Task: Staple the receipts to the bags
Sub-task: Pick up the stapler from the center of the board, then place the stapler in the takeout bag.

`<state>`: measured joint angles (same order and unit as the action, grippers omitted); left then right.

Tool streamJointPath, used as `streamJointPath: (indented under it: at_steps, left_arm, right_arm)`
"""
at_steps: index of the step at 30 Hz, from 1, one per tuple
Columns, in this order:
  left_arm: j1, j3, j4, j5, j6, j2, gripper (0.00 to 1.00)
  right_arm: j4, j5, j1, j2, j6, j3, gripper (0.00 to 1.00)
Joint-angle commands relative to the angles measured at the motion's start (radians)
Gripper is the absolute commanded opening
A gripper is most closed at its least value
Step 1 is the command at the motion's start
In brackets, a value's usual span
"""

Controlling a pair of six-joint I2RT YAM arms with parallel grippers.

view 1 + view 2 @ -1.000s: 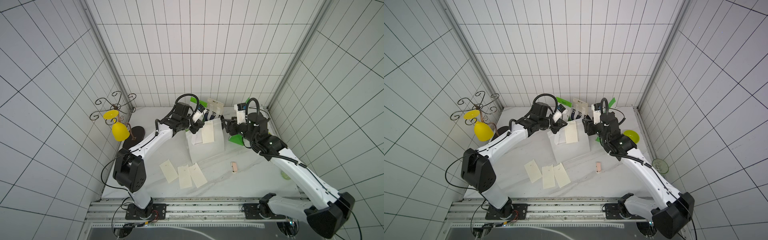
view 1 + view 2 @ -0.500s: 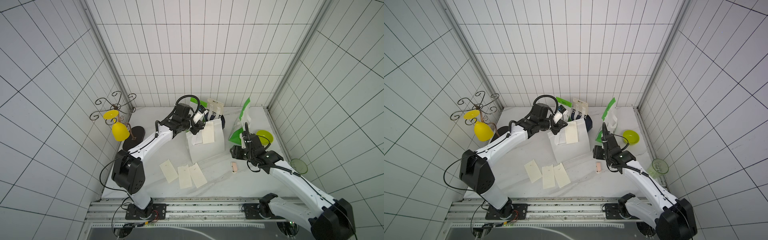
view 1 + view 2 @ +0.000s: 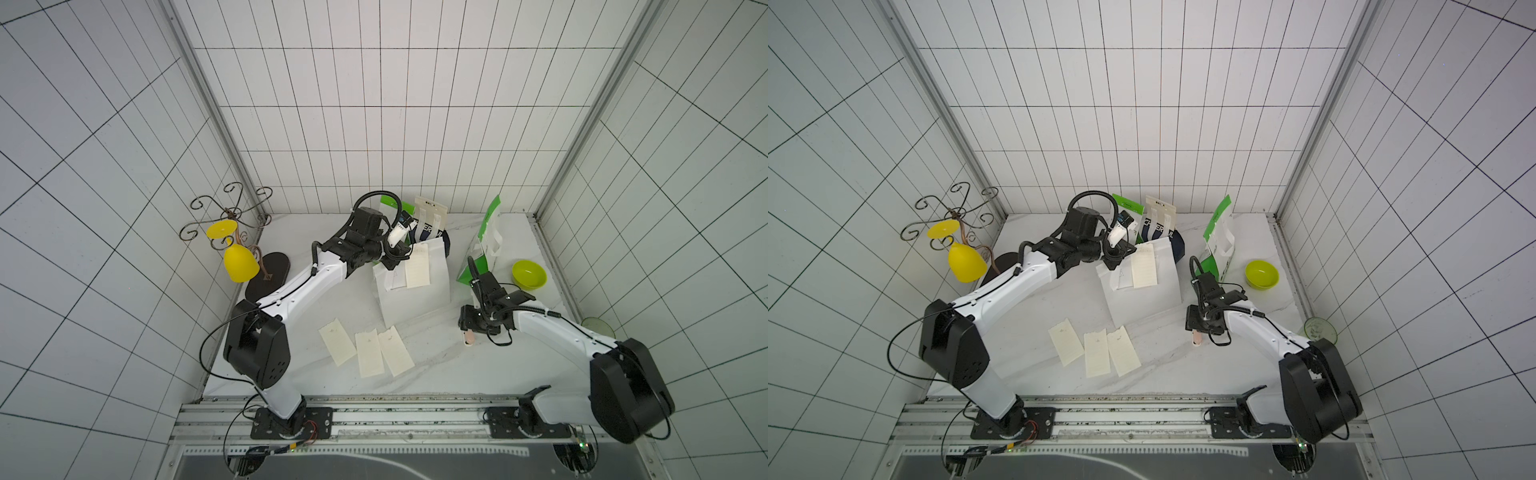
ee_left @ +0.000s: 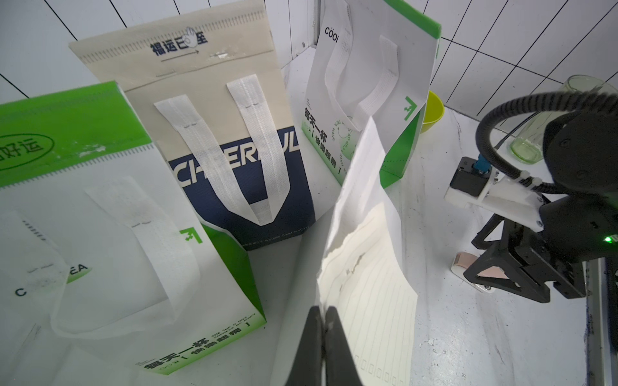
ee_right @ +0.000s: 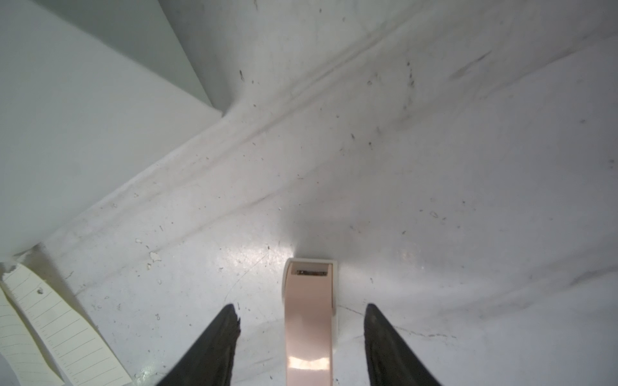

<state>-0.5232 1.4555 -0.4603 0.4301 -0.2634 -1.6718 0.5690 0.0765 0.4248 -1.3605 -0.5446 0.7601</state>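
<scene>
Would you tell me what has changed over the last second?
The right gripper drew back from the white bag toward its own base and hangs open astride the pink stapler. The left gripper stays shut on the bag's rim; three loose receipts lie unmoved.

Ok so the middle bag [image 3: 419, 299] is sitting mid-way across the bench [image 3: 436, 374] with one receipt [image 3: 417, 266] lying on its face. Two more bags [image 3: 430, 214] are standing right behind it by the back edge, and a fourth bag [image 3: 486, 232] is standing toward the back right corner. Three receipts [image 3: 365, 347] are lying side by side near the front edge, left of centre. The stapler [image 3: 469, 337] is lying just right of the middle bag. The bowl [image 3: 528, 274] and glass [image 3: 598, 328] are sitting along the right edge, and the stand [image 3: 269, 273] is standing in the back left corner.
</scene>
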Motion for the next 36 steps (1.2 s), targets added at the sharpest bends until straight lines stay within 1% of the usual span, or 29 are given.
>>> streamJointPath:
  at_steps: [1, 9, 12, 15, 17, 19, 23, 24, 26, 28, 30, 31, 33, 36]
  left_arm:
    - [-0.007, 0.008, -0.001, -0.005, -0.02, 0.014, 0.0]
    - [-0.013, 0.012, -0.003, 0.0, -0.023, -0.002, 0.0]
    - [-0.013, 0.012, -0.003, -0.002, -0.023, -0.002, 0.0]
    - [-0.014, 0.012, -0.003, -0.004, -0.024, 0.0, 0.0]
    - [-0.016, 0.013, -0.004, -0.006, -0.023, 0.0, 0.0]
    - [-0.017, 0.013, -0.005, -0.007, -0.023, 0.001, 0.0]
    - [-0.017, 0.011, -0.005, -0.004, -0.02, 0.003, 0.0]
    - [-0.016, 0.011, -0.004, -0.002, -0.021, 0.005, 0.0]
    - [-0.017, 0.012, -0.004, 0.001, -0.019, 0.005, 0.0]
    - [-0.017, 0.014, -0.005, 0.002, -0.017, 0.004, 0.0]
    - [-0.017, 0.013, -0.004, 0.004, -0.014, 0.004, 0.0]
    - [-0.017, 0.014, -0.004, 0.004, -0.012, 0.003, 0.0]
    - [-0.017, 0.011, -0.002, 0.005, -0.008, 0.003, 0.0]
    - [-0.016, 0.009, -0.004, 0.004, -0.005, 0.003, 0.0]
  right_arm:
    - [0.019, -0.017, -0.006, -0.033, -0.028, 0.019, 0.58]
    - [-0.019, -0.022, 0.006, -0.093, -0.032, 0.042, 0.52]
    - [-0.029, -0.026, 0.017, -0.115, -0.032, 0.038, 0.46]
    - [-0.037, -0.026, 0.018, -0.113, -0.032, 0.034, 0.35]
    - [-0.041, -0.024, 0.018, -0.1, -0.03, 0.036, 0.25]
    - [-0.041, -0.023, 0.019, -0.081, -0.03, 0.042, 0.18]
    - [-0.055, -0.037, 0.024, 0.02, -0.025, 0.055, 0.03]
    - [-0.062, -0.041, 0.025, 0.052, -0.023, 0.059, 0.01]
    - [-0.09, -0.063, 0.033, 0.125, -0.004, 0.078, 0.0]
    - [-0.15, -0.075, 0.046, 0.189, 0.023, 0.098, 0.0]
    - [-0.246, -0.121, 0.079, 0.251, 0.056, 0.112, 0.0]
    - [-0.305, -0.123, 0.094, 0.273, 0.079, 0.117, 0.0]
    - [-0.421, -0.167, 0.139, 0.299, 0.122, 0.131, 0.0]
    - [-0.644, -0.21, 0.209, 0.322, 0.21, 0.117, 0.0]
